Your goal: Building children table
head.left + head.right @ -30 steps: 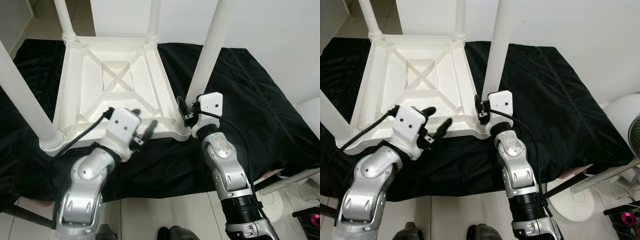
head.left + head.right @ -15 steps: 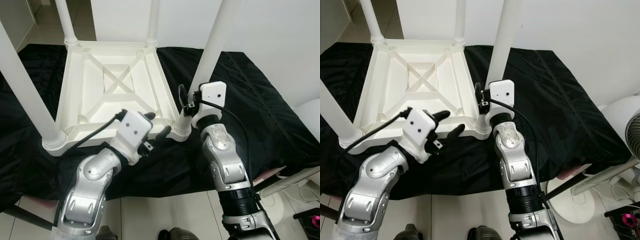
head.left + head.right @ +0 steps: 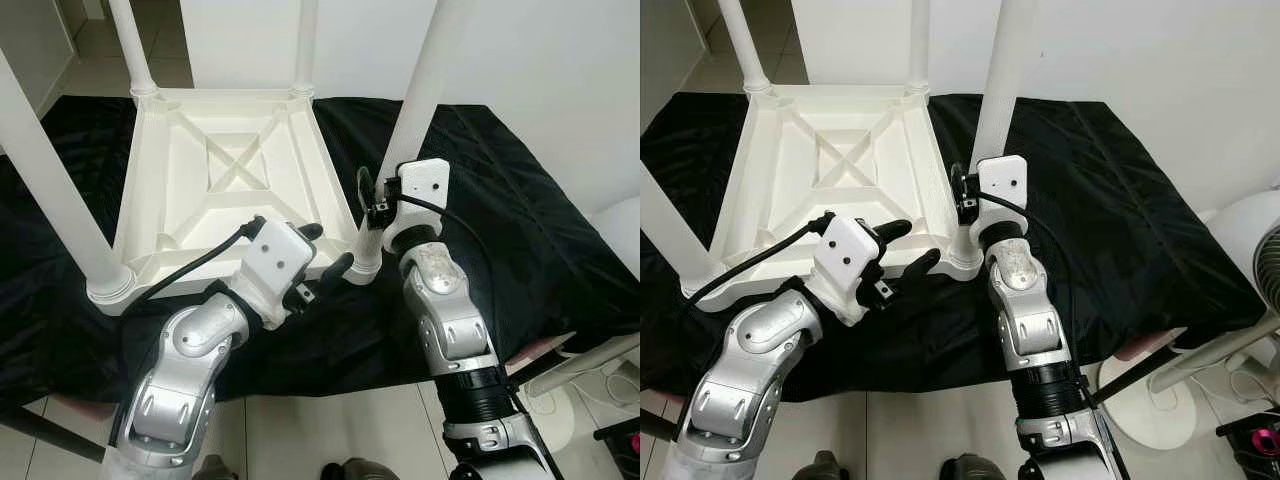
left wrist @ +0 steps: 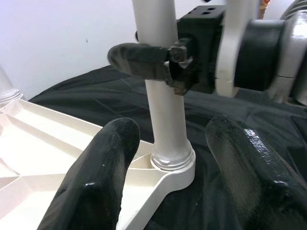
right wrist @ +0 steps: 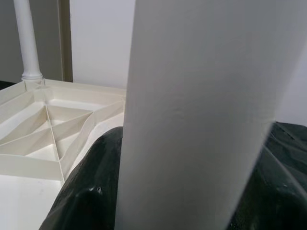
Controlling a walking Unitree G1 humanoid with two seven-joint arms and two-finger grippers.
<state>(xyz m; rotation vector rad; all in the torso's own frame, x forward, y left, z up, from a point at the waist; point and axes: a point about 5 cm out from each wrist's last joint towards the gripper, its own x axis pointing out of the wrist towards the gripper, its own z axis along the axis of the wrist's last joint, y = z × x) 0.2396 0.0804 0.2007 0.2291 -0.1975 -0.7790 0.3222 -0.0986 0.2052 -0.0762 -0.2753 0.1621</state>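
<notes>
A white plastic children's table (image 3: pixel 215 170) lies upside down on a black cloth, its legs pointing up. My right gripper (image 3: pixel 372 208) is shut on the near-right leg (image 3: pixel 420 90), just above its corner socket (image 3: pixel 365 262). In the right wrist view that leg (image 5: pixel 201 105) stands between the black fingers (image 5: pixel 91 191). My left gripper (image 3: pixel 328 247) is open at the table's front rim, just left of that socket. Its two fingers (image 4: pixel 105 177) frame the leg's base (image 4: pixel 170 143) without touching it.
The black cloth (image 3: pixel 520 200) covers a raised work surface under the table. Three other legs stand up: near left (image 3: pixel 50 190), far left (image 3: pixel 125 40), far right (image 3: pixel 307 40). A white fan (image 3: pixel 1250 240) stands at the right. A white wall rises behind.
My left gripper has moved right along the table's front rim toward the near-right socket, still open. The right gripper stays on the leg.
</notes>
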